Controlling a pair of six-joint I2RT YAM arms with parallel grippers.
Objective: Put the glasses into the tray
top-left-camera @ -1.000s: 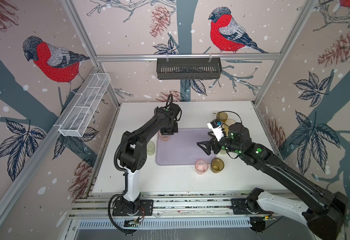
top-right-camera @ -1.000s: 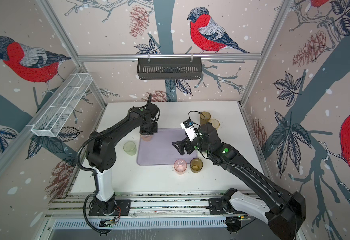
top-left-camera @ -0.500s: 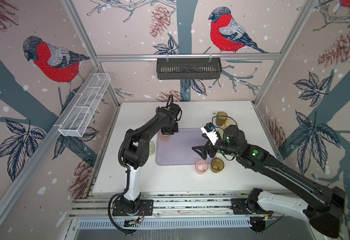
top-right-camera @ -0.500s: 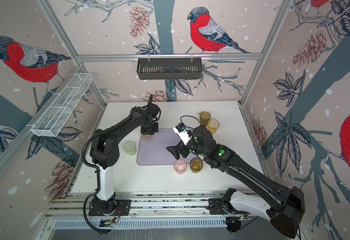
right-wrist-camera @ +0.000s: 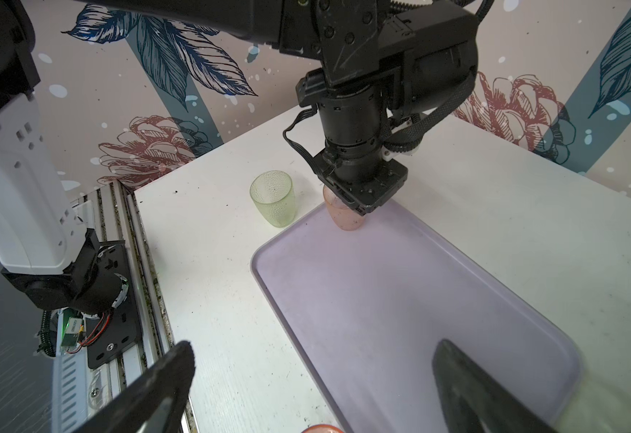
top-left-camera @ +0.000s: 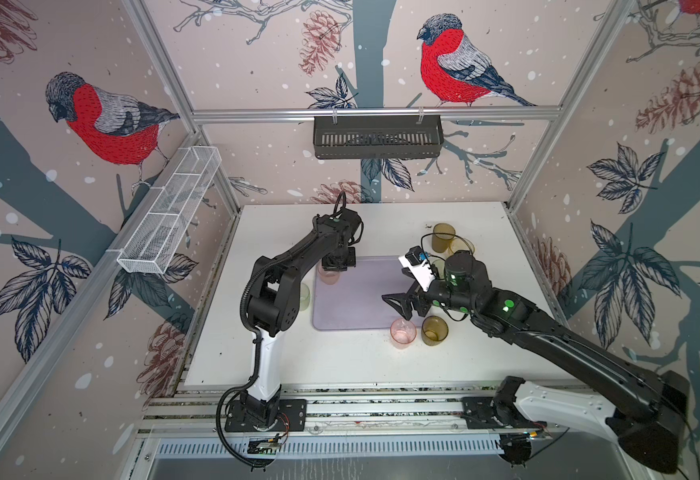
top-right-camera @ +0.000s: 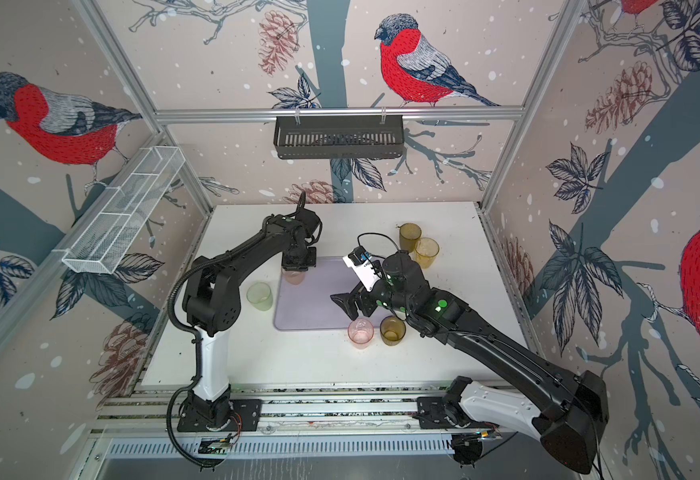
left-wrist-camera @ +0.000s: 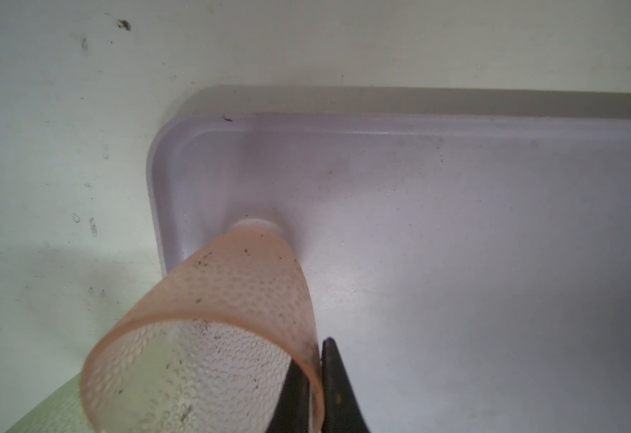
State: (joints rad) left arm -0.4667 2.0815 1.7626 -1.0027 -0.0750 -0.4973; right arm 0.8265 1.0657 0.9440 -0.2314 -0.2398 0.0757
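Glass (left-wrist-camera: 231,300), pink, sits in the tray's (left-wrist-camera: 475,243) far left corner, wall pinched by the left gripper (left-wrist-camera: 316,371), probably saving room for others; right gripper (right-wrist-camera: 314,350) hangs wide and empty above the tray.

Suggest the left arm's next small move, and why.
Likely open the left gripper and let go of the pink glass: its jaws pinch the glass wall, and the base looks seated on the tray floor, inside the corner.
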